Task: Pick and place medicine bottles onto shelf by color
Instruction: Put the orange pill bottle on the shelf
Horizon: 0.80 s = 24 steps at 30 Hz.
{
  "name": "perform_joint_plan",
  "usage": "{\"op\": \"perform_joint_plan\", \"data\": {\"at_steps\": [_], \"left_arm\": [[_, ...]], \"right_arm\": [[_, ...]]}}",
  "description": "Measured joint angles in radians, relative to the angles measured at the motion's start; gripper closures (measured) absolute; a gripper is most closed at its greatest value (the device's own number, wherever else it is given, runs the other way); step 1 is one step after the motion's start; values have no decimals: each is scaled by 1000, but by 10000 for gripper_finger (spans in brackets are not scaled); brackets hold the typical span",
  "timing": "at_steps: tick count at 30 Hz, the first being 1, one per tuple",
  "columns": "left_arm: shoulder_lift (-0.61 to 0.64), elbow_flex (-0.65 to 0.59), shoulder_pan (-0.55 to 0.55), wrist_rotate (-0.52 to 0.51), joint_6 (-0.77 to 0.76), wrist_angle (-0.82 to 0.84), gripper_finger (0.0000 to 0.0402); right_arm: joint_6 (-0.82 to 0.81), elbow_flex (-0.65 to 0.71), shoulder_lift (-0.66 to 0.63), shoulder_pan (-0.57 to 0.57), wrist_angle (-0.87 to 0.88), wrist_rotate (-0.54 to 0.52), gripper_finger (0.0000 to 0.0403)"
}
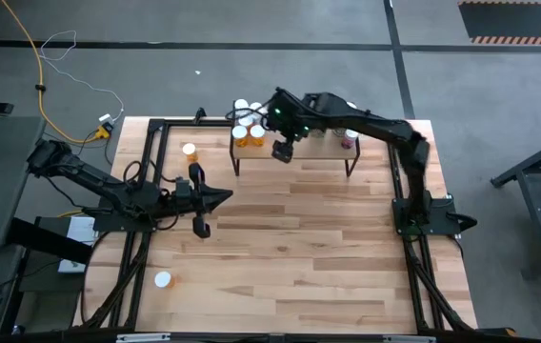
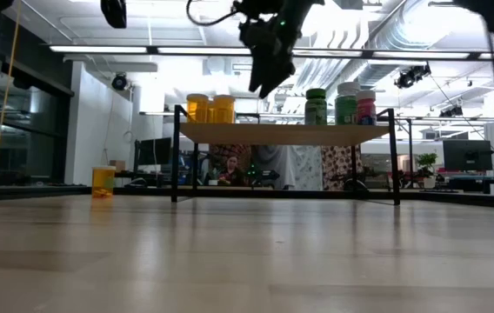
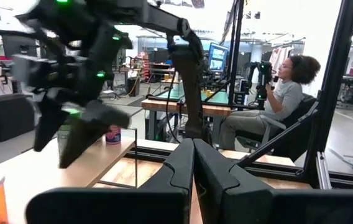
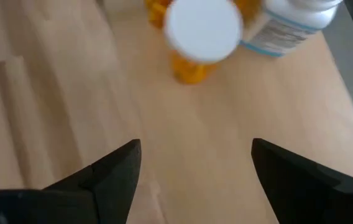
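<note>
Pale planked wood makes up my tabletop (image 1: pixel 290 248), smooth and matte, framed by black rails. Toward the left, one white-capped bottle (image 1: pixel 163 280) stands near the front edge and an orange bottle (image 1: pixel 189 151) near the back. My left tool (image 1: pixel 204 198) is held high between them with its fingers pressed together, holding nothing. Farther right, the shelf (image 1: pixel 294 152), a thin light-wood board on black wire legs, carries an orange cluster (image 2: pixel 210 108) at its left end and green and pinkish bottles (image 2: pixel 343 105) at its right. My right tool (image 1: pixel 283 151) hangs above the board, spread wide and empty. I judge these bottles light, rigid, slick plastic cylinders that tip easily; gripping across the body just under the cap seems safest.
</note>
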<state>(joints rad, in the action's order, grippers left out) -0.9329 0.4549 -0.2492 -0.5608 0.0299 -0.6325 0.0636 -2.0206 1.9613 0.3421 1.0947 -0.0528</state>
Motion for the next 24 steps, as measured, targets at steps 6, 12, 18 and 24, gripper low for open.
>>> {"op": "perform_joint_plan", "data": {"at_steps": [6, 12, 18, 24], "left_arm": [[0, 0, -8, 0, 24, -1, 401], [0, 0, -5, 0, 26, -8, 402], [0, 0, -5, 0, -16, -12, 401], [-12, 0, -27, 0, -77, 7, 401]], "right_arm": [[-34, 542, -334, -83, -470, 5, 107], [-122, 1070, -638, -219, -1058, 9, 107], [-134, 1381, -780, -318, -1566, 3, 107], [-135, 1522, -807, -351, -1817, 2, 107]]}}
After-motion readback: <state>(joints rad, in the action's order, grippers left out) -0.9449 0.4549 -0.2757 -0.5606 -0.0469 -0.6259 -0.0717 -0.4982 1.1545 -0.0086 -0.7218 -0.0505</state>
